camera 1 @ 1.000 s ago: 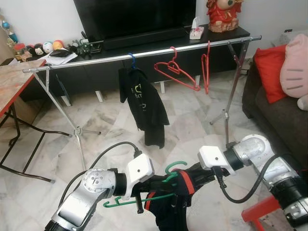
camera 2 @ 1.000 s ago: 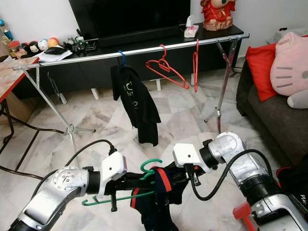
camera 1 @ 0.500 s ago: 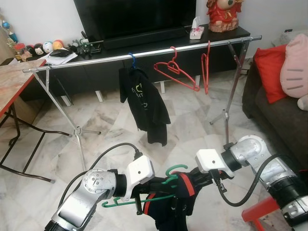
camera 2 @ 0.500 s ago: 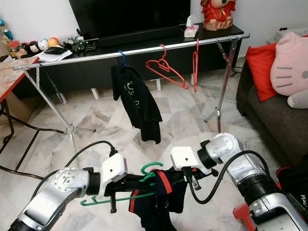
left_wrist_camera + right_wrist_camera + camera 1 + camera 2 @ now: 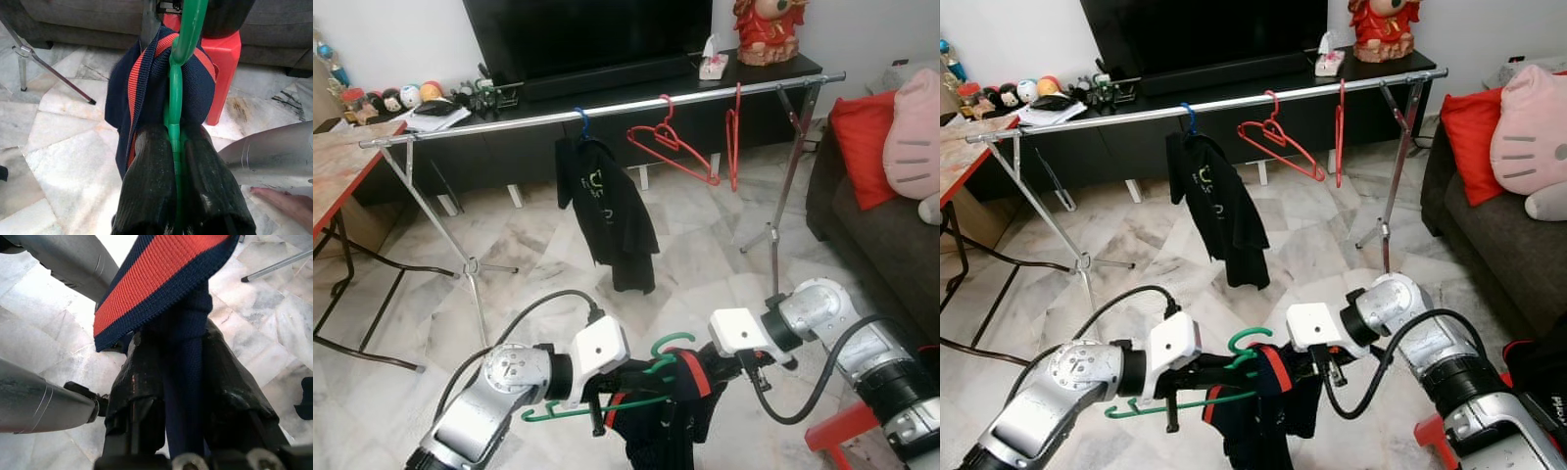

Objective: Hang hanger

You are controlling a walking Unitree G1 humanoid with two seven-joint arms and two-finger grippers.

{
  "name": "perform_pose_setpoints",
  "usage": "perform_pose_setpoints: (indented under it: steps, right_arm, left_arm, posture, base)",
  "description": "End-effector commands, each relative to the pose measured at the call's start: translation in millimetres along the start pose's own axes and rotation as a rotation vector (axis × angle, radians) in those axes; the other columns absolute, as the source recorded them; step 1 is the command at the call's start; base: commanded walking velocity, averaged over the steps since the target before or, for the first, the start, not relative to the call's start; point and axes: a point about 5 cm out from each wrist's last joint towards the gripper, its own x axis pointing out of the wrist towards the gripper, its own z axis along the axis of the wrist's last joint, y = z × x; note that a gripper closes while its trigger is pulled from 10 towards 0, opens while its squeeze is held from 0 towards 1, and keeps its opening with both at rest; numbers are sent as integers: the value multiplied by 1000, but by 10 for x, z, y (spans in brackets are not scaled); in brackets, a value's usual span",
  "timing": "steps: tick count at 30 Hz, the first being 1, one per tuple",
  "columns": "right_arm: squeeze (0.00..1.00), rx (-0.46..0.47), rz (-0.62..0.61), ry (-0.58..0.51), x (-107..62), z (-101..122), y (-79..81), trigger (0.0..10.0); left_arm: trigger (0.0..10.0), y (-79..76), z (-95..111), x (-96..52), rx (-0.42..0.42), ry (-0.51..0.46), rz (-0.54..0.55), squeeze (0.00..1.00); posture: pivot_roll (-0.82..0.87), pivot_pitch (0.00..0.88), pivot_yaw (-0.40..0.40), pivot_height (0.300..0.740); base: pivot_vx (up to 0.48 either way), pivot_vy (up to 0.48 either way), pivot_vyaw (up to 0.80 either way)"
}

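**Op:** I log the left gripper (image 5: 175,161) clenched on the green hanger (image 5: 656,377); the hanger's shaft runs out between the two fingers (image 5: 151,181). A navy garment with an orange-red band (image 5: 146,93) is draped over the hanger just beyond the fingertips.

**Obs:** And the right side?

**Op:** The right gripper (image 5: 183,382) is pinched on a fold of that same garment; the cloth passes between its fingers (image 5: 139,391), with the striped band just past the tips.

**Obs:** Change since a second ago?

**Op:** Small. The right arm is about as far from the left one as before, and the garment hangs much the same between them. The hanger stays low, well short of the clothes rail (image 5: 607,106).

**Obs:** Any writing?

**Op:** There is a pale print on the black shirt (image 5: 604,213) hanging from the rail, but I cannot read it. Two red hangers (image 5: 677,145) hang beside it on the rail.
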Motion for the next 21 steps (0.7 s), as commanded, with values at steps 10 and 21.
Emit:
perform_pose_setpoints:
  steps: [10,21]
  right_arm:
    - [0,-12,20,2,59,31,-25,4157]
    - [0,-8,2,-9,101,62,-72,0]
  left_arm:
    - [10000,73,107,-40,39,-41,23,0]
    - [10000,77,118,-34,40,-46,32,0]
  posture:
    - [-102,0,141,740]
    - [-99,0,136,740]
  base:
    - [0,0,0]
    - [0,0,0]
